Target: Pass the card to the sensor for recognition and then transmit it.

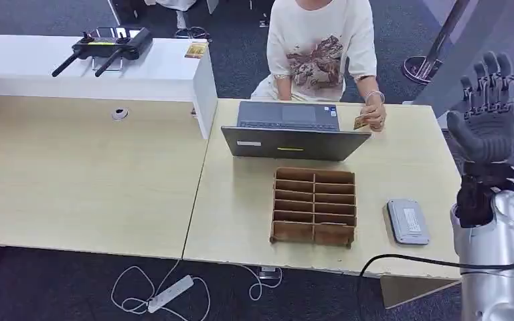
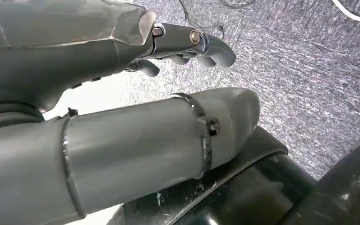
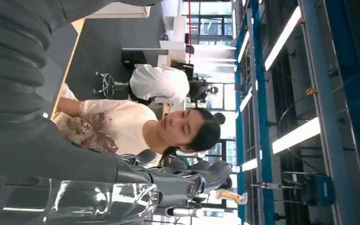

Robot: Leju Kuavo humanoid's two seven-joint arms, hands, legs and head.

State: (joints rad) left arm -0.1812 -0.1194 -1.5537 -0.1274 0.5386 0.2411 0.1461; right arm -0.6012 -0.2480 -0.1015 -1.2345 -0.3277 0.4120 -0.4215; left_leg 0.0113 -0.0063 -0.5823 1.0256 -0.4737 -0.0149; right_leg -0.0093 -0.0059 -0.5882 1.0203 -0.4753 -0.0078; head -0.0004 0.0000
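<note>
The left hand [image 2: 122,93] comes in from the picture's edge, seen close. Its thick grey thumb [image 2: 168,140] stretches across the middle, with a thin band around it. The darker fingers [image 2: 201,44] are apart from the thumb and bent a little, with nothing between them. Beyond lies grey carpet [image 2: 300,79], crossed by a white cable [image 2: 356,11].

laptop [image 1: 294,134] behind brown divided tray [image 1: 314,205].
</note>
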